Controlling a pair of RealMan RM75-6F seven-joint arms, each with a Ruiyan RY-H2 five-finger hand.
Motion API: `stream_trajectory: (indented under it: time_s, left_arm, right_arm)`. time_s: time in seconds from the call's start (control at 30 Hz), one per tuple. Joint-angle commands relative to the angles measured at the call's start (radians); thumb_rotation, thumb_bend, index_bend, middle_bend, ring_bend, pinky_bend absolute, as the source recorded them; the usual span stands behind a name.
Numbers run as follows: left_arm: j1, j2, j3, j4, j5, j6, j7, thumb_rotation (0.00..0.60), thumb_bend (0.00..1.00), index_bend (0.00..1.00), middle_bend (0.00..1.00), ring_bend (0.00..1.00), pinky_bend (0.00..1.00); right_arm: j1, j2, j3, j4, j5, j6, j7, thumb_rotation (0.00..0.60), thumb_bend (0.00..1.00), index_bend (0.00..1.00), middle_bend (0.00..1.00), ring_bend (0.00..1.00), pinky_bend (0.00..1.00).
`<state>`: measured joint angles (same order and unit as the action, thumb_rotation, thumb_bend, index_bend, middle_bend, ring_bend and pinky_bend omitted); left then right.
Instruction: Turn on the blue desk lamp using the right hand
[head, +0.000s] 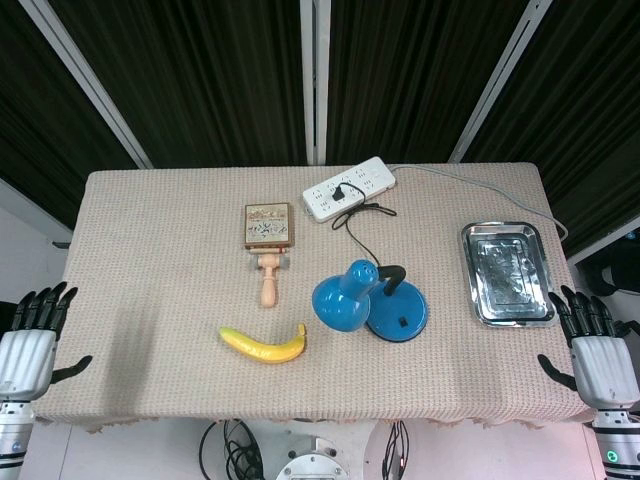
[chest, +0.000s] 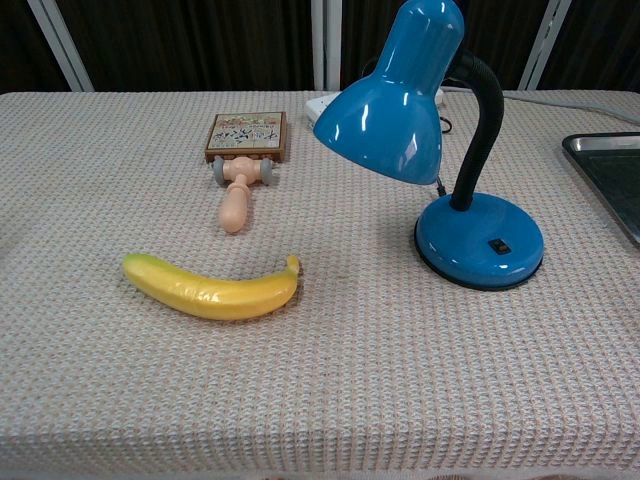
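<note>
The blue desk lamp (head: 370, 300) stands right of the table's middle, shade tilted toward the front left on a black gooseneck. Its round base (chest: 480, 240) carries a small black switch (chest: 500, 245). The lamp is unlit, and its black cord runs back to a white power strip (head: 349, 187). My right hand (head: 595, 345) hovers at the table's front right edge, fingers spread, holding nothing, well right of the lamp. My left hand (head: 30, 340) is at the front left edge, also spread and empty. Neither hand shows in the chest view.
A yellow banana (head: 264, 344) lies front left of the lamp. A wooden-handled roller with a patterned box (head: 268, 240) sits behind it. A steel tray (head: 506, 272) rests at the right, between lamp and right hand. The cloth-covered table (head: 150, 280) drops off at the front.
</note>
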<state>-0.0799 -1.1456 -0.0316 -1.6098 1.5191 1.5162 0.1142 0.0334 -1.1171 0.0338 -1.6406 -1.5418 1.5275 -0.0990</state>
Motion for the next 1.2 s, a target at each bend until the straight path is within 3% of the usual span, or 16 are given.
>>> stream_trajectory:
  time_s: [0.03, 0.43, 0.9, 1.2]
  left_arm:
    - [-0.001, 0.003, -0.001, -0.005, 0.0, 0.0, 0.002, 0.6, 0.0, 0.0, 0.0, 0.0, 0.0]
    - [-0.002, 0.018, 0.002, -0.029, 0.011, -0.001, 0.009, 0.6, 0.0, 0.0, 0.0, 0.0, 0.0]
    - [-0.012, -0.006, -0.008, 0.015, -0.004, -0.017, -0.045, 0.6, 0.0, 0.0, 0.0, 0.0, 0.0]
    - [-0.028, -0.014, -0.011, 0.005, -0.006, -0.039, -0.023, 0.6, 0.0, 0.0, 0.0, 0.0, 0.0]
  right_arm:
    - [-0.001, -0.001, -0.002, 0.002, -0.002, 0.0, 0.003, 0.6, 0.13, 0.0, 0.0, 0.0, 0.0]
    - [-0.01, -0.008, -0.013, 0.007, -0.017, 0.006, 0.01, 0.6, 0.13, 0.0, 0.0, 0.0, 0.0]
    - [0.038, -0.008, -0.011, -0.02, -0.002, -0.084, -0.063, 0.6, 0.13, 0.0, 0.0, 0.0, 0.0]
    - [0.07, -0.01, -0.037, -0.042, -0.019, -0.156, -0.113, 0.6, 0.13, 0.0, 0.0, 0.0, 0.0]
